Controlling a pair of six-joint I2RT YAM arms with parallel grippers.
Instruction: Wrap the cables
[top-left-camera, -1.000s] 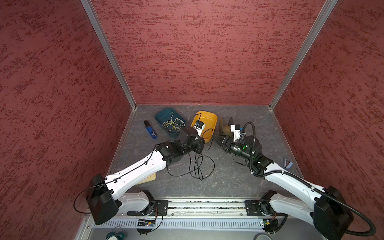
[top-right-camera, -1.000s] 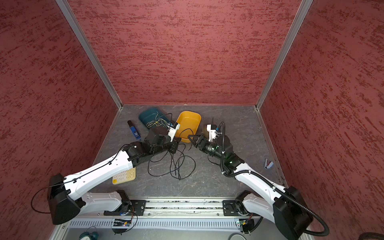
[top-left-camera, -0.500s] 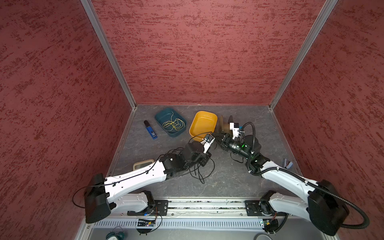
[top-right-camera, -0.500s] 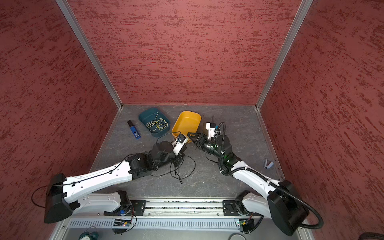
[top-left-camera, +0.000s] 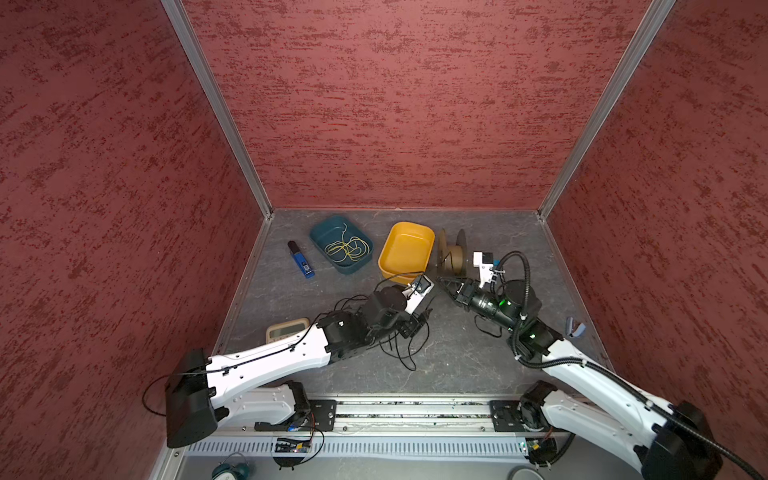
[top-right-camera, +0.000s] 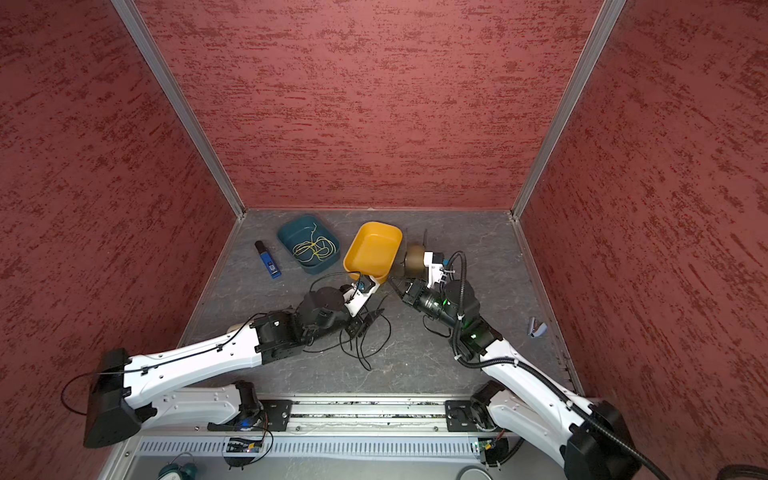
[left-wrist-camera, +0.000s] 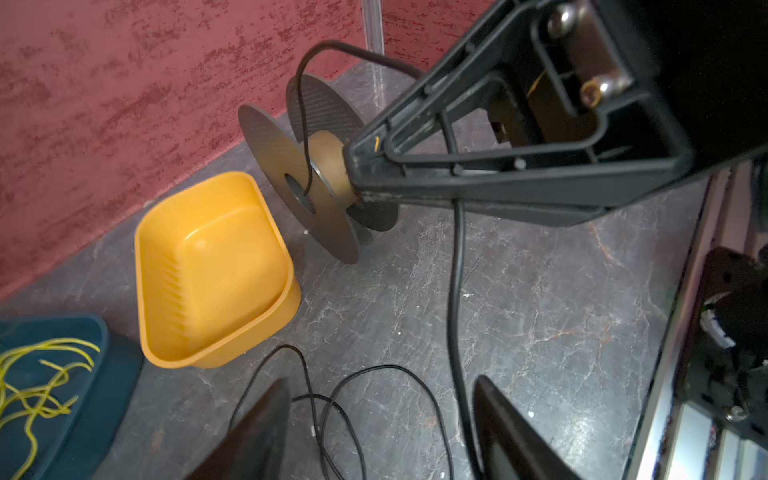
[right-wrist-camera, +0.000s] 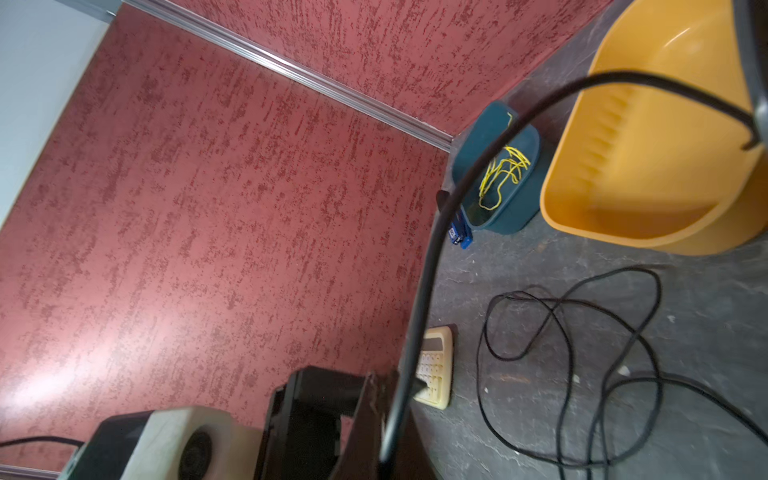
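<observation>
Right pincer (top-left-camera: 441, 284) pinching black cord (left-wrist-camera: 457, 270) by the spool (left-wrist-camera: 270, 145), table (top-left-camera: 457, 365) 1 o'clock. Left pincer (left-wrist-camera: 381, 380) spread. Wind taut, feed slack evenly.

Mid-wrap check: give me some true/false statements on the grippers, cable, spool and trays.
1. The right gripper has its jaws shut on the black cable. True.
2. The left gripper grips the black cable too. False: its jaws stand open.
3. The yellow-green wire lies in the yellow tray. False: it lies in the teal tray; the yellow tray is empty.
4. Loose loops of the black cable lie on the floor. True.
5. The spool is fully wound. False: its brown core shows bare.
</observation>
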